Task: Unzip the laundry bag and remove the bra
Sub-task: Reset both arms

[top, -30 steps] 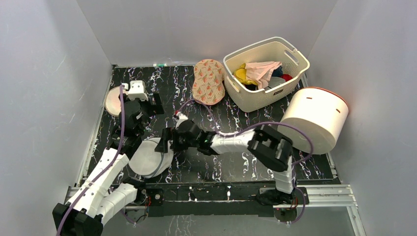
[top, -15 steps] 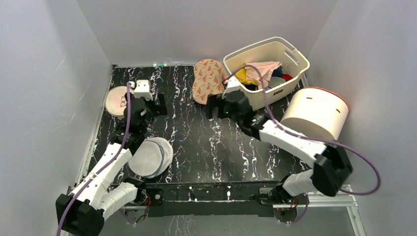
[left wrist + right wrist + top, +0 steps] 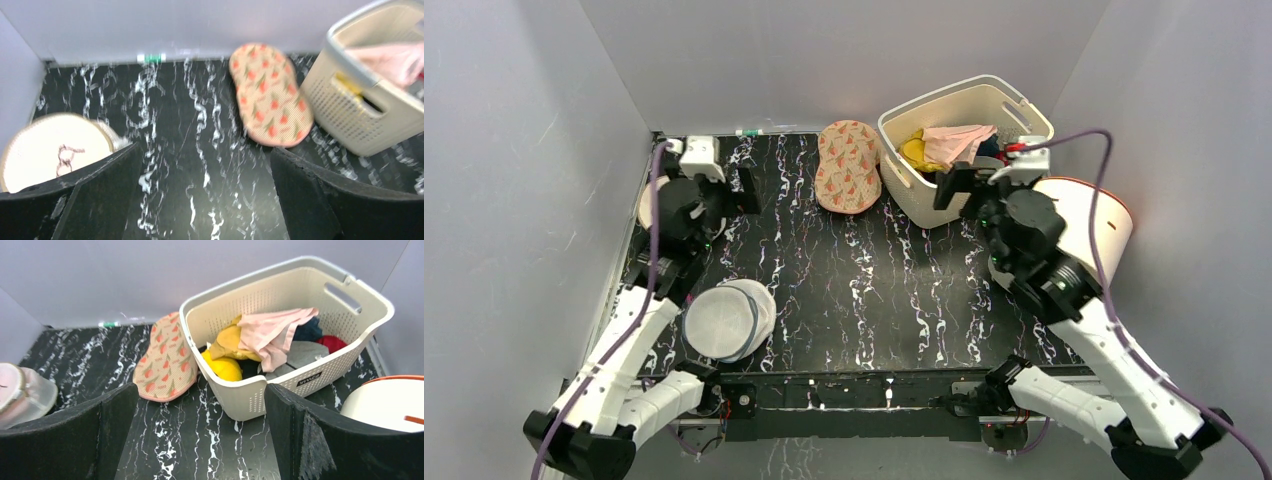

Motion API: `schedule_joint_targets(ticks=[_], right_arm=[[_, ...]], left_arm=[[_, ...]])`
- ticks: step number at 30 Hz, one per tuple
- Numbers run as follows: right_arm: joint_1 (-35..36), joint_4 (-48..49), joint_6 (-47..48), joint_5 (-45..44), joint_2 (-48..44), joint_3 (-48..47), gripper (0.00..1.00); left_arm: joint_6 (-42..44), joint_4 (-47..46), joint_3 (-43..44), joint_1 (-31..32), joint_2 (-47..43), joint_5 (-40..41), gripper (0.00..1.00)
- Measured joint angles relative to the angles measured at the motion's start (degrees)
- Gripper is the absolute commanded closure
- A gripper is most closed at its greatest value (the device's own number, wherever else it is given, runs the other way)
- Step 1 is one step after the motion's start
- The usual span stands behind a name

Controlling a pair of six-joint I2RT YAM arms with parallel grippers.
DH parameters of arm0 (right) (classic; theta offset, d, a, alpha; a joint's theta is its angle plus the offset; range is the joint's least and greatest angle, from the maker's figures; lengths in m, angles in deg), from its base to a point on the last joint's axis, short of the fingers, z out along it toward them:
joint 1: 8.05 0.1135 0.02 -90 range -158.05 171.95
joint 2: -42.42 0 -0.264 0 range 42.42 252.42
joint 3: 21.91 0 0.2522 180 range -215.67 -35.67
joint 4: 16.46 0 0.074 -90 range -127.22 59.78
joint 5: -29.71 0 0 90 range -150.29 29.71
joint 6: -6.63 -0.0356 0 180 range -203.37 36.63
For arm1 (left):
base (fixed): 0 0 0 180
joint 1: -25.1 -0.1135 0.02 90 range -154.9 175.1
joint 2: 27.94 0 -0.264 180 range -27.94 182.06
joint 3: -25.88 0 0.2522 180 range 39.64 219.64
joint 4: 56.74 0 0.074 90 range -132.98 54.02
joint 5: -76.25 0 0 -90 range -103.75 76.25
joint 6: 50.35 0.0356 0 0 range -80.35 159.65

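Laundry bag point(image 3: 727, 320) flat on the black marbled table point(image 3: 854, 290), near-left corner, close beside the left arm's forearm, touched by neither gripper. Left gripper point(image 3: 205, 155) up over the far-left area, jaws wide apart, nothing between; below it a second round bag point(image 3: 47, 150) with a drawing on top. Right gripper point(image 3: 197, 395) high at far right, jaws likewise spread and bare, facing cream basket point(image 3: 345, 352) of clothes. Patterned pad point(image 3: 849, 165) just left of basket; white drum point(image 3: 1074, 240) beside it.
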Motion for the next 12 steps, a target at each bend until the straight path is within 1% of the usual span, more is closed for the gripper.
schedule_joint_targets(ticks=[3, 6, 12], right_arm=[[0.02, -0.52, 1.68, 0.20, -6.14, 0.00, 0.02], [0.02, -1.33, 2.58, 0.15, -10.29, -0.63, 0.02], [0.02, -1.60, 2.93, -0.61, -12.24, -4.50, 0.02]], left_arm=[[-0.28, 2.38, 6.38, 0.00, -2.34, -0.74, 0.02], [-0.48, 4.26, 11.13, 0.02, -6.12, -1.46, 0.02], [-0.94, 7.98, 15.41, 0.00, -11.65, -1.55, 0.02]])
